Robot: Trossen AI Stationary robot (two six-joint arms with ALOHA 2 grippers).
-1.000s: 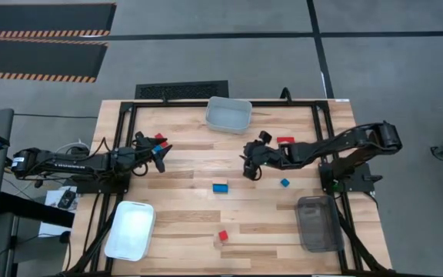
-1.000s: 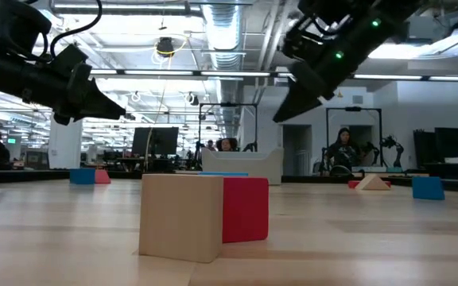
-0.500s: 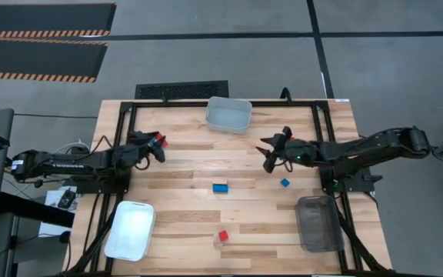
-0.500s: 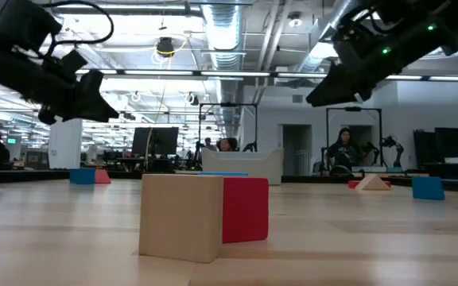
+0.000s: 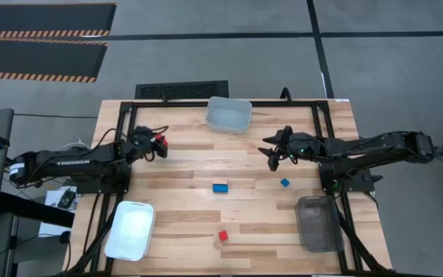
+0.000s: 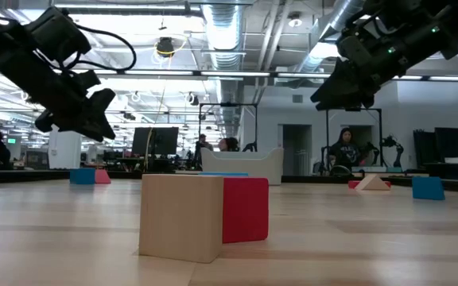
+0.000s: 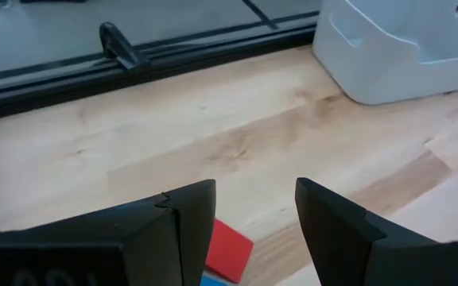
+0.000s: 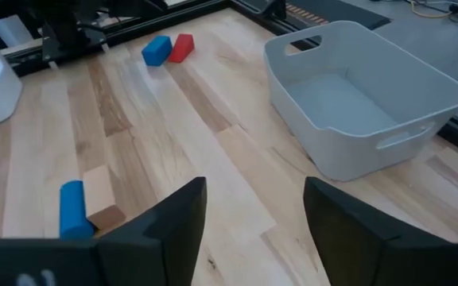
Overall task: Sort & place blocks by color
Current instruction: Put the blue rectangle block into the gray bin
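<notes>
My left gripper (image 5: 158, 143) (image 7: 253, 195) is open and hovers just above a red block (image 7: 229, 246) that lies beside a blue one (image 5: 158, 137) near the table's left side. My right gripper (image 5: 271, 154) (image 8: 254, 195) is open, raised over bare wood at centre right. A blue block (image 5: 220, 187) with a tan one (image 8: 102, 202) against it lies mid-table. A small blue block (image 5: 284, 182) sits to its right. A red block (image 5: 223, 235) (image 6: 245, 209) and a tan block (image 6: 181, 216) stand together near the near edge.
A pale bin (image 5: 228, 114) (image 8: 364, 95) stands at the far edge, a white bin (image 5: 130, 229) at the near left, a grey bin (image 5: 318, 223) at the near right. A red piece and a tan wedge (image 6: 372, 183) lie under the right arm. People show in the room behind.
My right gripper has drawn back from mid-table toward the right and far edges, rising slightly. My left gripper has shifted slightly toward the far edge and tipped downward over the red and blue pair. No block has moved.
</notes>
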